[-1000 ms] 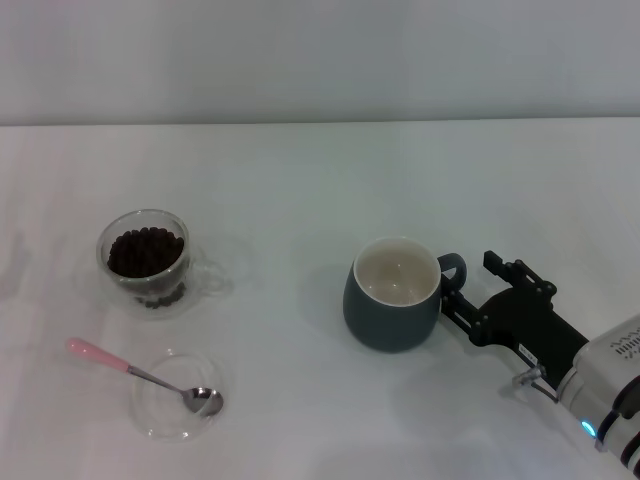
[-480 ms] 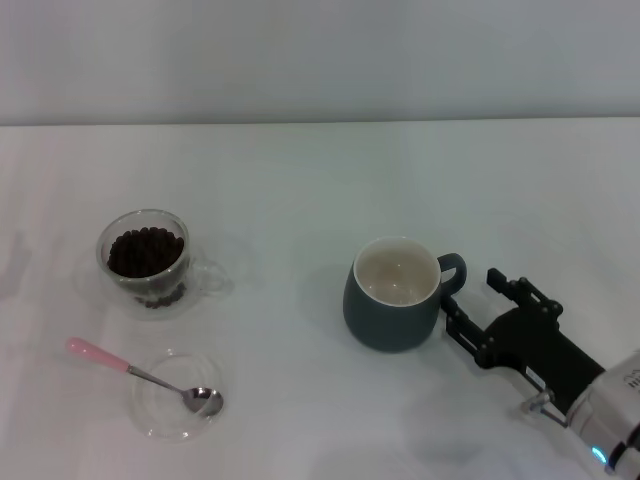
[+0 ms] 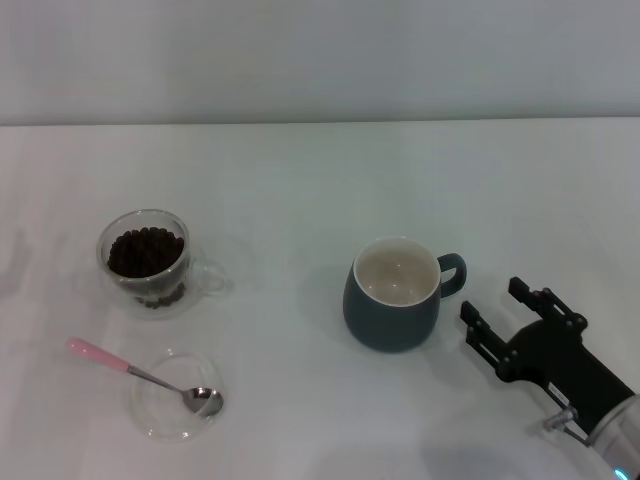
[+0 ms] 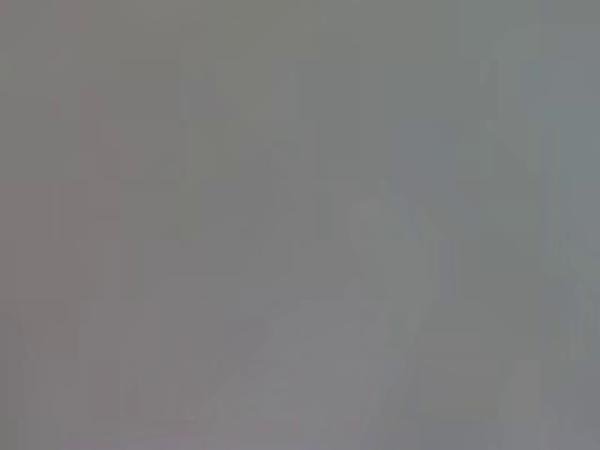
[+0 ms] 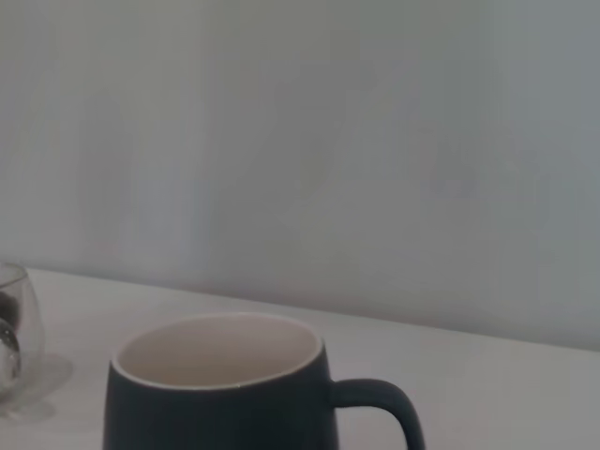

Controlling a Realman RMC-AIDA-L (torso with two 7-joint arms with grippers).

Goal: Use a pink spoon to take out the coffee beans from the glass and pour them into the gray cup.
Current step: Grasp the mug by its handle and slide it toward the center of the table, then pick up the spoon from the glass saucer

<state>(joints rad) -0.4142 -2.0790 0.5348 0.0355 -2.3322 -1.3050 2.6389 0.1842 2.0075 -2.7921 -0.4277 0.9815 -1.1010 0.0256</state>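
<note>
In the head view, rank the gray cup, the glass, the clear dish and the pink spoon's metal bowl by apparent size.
1. gray cup, clearly largest.
2. glass and clear dish: about equal in width, the dish slightly nearer the camera, so unranked.
3. pink spoon bowl, smallest.

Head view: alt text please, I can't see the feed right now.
The open right end effector sits just right of the empty blue-gray ceramic mug, not touching it. At left, a clear glass cup holds coffee beans; the pink-handled metal spoon rests on a shallow glass dish.

Bean-filled glass (image 3: 144,257), apparently empty gray cup (image 3: 394,294)
</note>
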